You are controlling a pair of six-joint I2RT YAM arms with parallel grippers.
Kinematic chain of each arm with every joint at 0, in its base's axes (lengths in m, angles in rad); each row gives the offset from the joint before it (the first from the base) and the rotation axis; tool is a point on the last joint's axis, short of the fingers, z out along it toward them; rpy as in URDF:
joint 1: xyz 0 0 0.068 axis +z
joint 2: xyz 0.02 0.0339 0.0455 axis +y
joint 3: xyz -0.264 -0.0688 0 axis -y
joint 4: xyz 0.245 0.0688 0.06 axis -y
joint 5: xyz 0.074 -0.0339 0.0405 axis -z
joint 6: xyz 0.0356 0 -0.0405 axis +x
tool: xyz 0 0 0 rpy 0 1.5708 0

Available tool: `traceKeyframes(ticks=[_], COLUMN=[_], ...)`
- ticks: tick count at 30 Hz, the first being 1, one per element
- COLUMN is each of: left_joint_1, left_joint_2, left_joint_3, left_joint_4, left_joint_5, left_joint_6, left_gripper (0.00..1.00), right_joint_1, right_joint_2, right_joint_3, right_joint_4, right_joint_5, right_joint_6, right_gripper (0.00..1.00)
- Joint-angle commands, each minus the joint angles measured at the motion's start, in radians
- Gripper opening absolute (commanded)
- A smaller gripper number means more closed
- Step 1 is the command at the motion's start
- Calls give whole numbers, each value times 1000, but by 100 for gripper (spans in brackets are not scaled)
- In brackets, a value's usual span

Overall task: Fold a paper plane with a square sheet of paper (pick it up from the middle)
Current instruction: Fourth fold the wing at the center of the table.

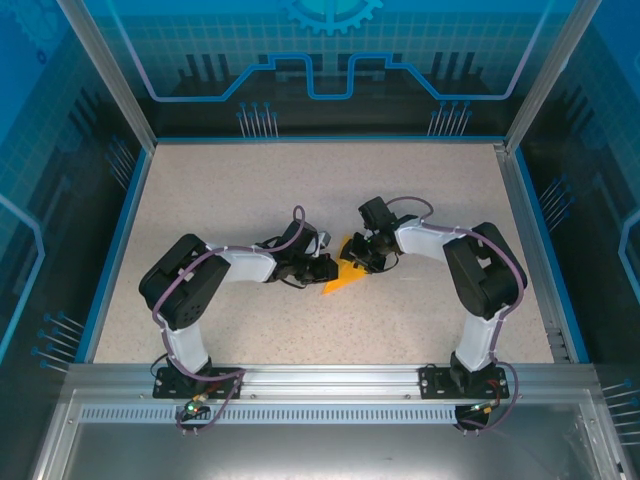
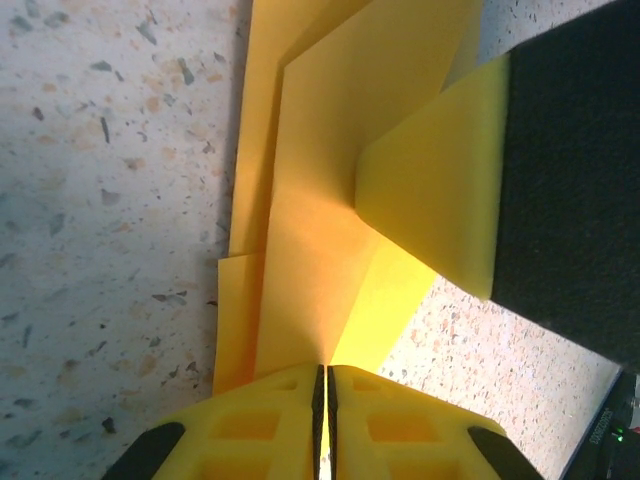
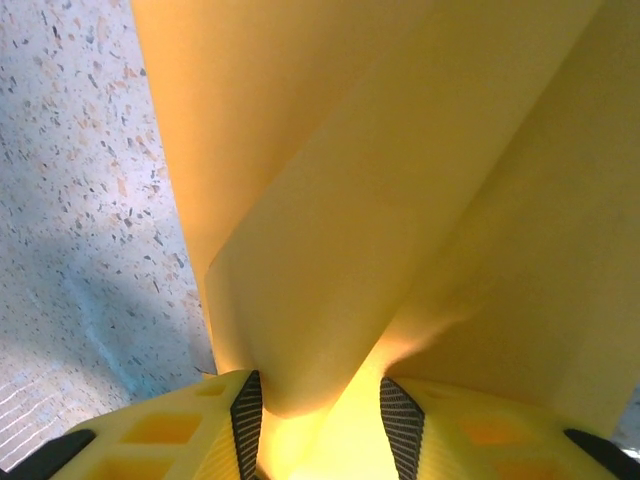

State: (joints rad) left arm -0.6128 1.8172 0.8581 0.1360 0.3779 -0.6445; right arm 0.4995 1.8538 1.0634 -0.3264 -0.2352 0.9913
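Observation:
The orange-yellow sheet of paper (image 1: 343,275), folded into several layers and pointed like a paper plane, lies mid-table between the two arms, its tip toward the near left. My left gripper (image 1: 322,268) is shut on it: in the left wrist view the pads (image 2: 318,385) pinch a thin edge of the paper (image 2: 320,200). My right gripper (image 1: 365,252) reaches in from the right, and its yellow finger (image 2: 430,200) rests on the paper. In the right wrist view its jaws (image 3: 320,390) stand apart, with a rounded fold of the paper (image 3: 380,180) bulging between the pads.
The speckled beige table (image 1: 250,190) is bounded by a blue rim and clear walls (image 1: 130,190). An aluminium rail (image 1: 320,375) runs along the near edge by the arm bases. Bare table lies all around the paper.

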Motion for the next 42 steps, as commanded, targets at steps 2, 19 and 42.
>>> traceKeyframes(ticks=[2, 19, 42], left_joint_1=[-7, 51, 29], left_joint_2=[13, -176, -41], left_joint_3=[27, -68, 8], left_joint_4=[-52, 15, 73], left_joint_5=[-20, -15, 136], left_joint_6=[29, -60, -45], left_gripper=[13, 20, 19], right_joint_1=[8, 11, 11], right_joint_2=[86, 137, 199], right_joint_3=[-21, 27, 100], right_joint_4=[-101, -150, -214], right_joint_5=[93, 72, 64], right_joint_6=[3, 7, -8], right_gripper=[41, 38, 48])
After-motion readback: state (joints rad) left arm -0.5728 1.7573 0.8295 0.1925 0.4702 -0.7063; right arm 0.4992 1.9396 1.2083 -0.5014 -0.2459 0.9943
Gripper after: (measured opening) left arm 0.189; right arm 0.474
